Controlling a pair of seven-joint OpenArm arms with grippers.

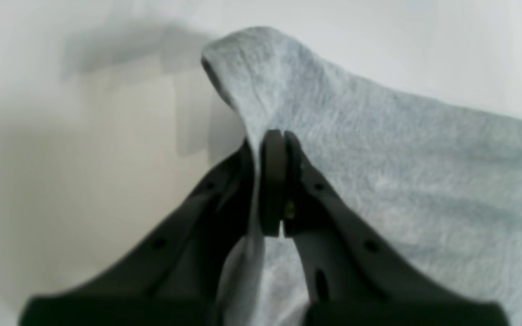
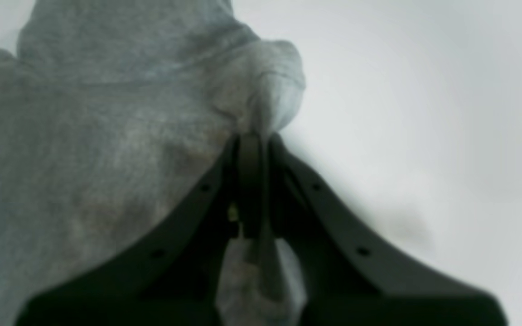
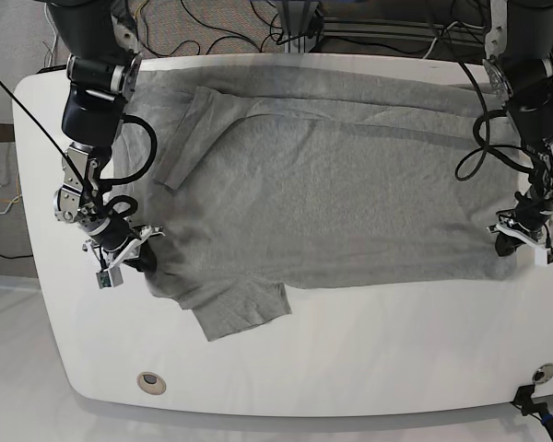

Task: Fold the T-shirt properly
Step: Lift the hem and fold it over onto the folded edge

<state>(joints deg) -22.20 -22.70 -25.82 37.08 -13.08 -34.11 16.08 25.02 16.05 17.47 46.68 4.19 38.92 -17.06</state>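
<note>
We see a grey T-shirt (image 3: 323, 193) spread across the white table (image 3: 369, 359), filling the frame's centre. The left gripper (image 3: 509, 241) pinches its right edge; the right gripper (image 3: 144, 257) clamps its lower-left corner.

We see a white, round-cornered desk (image 3: 369, 368) carrying one thing: a grey cotton T-shirt (image 3: 350, 203), spread wide across its far half. The T-shirt's upper edge lies near the desk's back edge; one short sleeve (image 3: 240, 308) juts toward the near side, and another (image 3: 192, 138) lies folded inward at the upper left.
</note>
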